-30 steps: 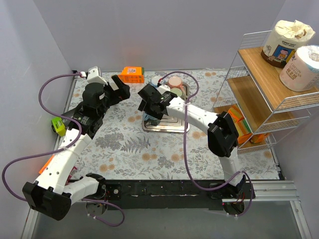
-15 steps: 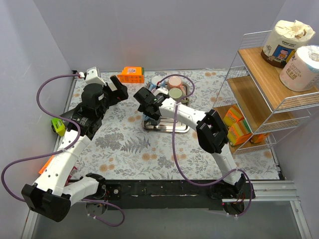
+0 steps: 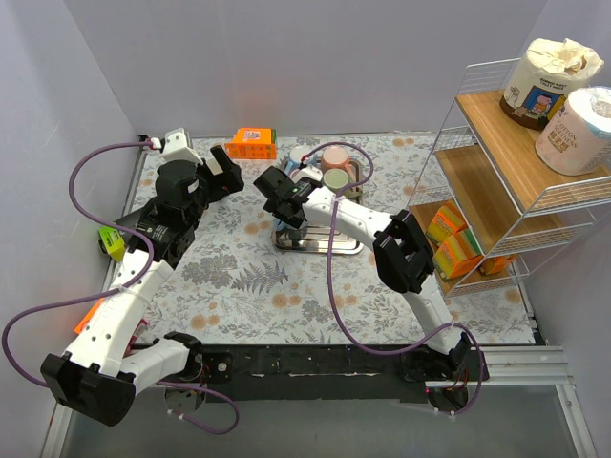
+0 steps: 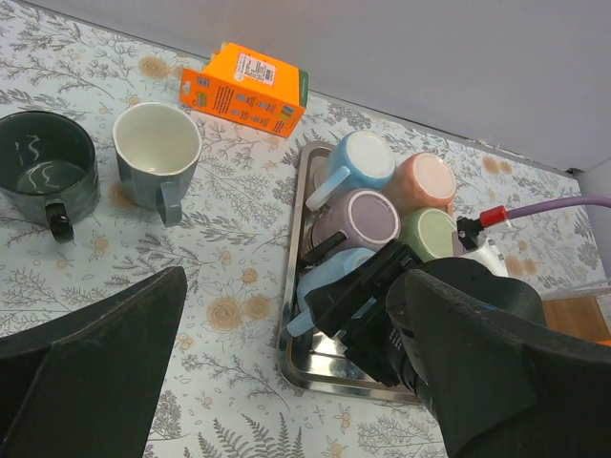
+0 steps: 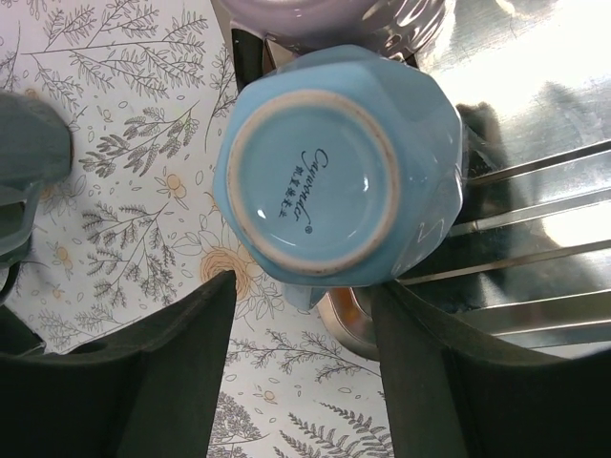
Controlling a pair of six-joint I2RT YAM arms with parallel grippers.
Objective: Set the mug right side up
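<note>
Steel-bright, the tray (image 4: pixel 291 361) sits mid-table and carries five mugs, all standing mouth down. The pale blue mug (image 5: pixel 334 172) is at the tray's near left corner, its stamped base facing up. A purple mug (image 4: pixel 358 218) stands just beyond it and a green mug (image 4: pixel 427 232) to that one's right. In the far row are a second blue mug (image 4: pixel 363 160) and a peach mug (image 4: pixel 425 181).

Two more mugs stand upright on the cloth, left of the tray: a grey-green mug (image 4: pixel 156 153) with a white inside and a dark green mug (image 4: pixel 46 167). That makes seven mugs.

The right gripper (image 3: pixel 286 215) points down over the pale blue mug, with one finger on each side of its handle. Its jaws are partly spread, and I cannot tell whether the pads touch the mug wall. The left gripper (image 3: pixel 227 172) hangs left of the tray, spread to its widest and holding nothing.

One orange carton (image 3: pixel 252 143) lies at the far edge. A cloth printed with ferns and flowers (image 3: pixel 286 296) covers the table, and plain pale grey walls close in the far and left sides. On the right stands a wire rack (image 3: pixel 477 181) with wooden shelves. Two wrapped paper rolls (image 3: pixel 552 84) sit on its top shelf, and orange and green packets (image 3: pixel 453 243) on a lower one.
</note>
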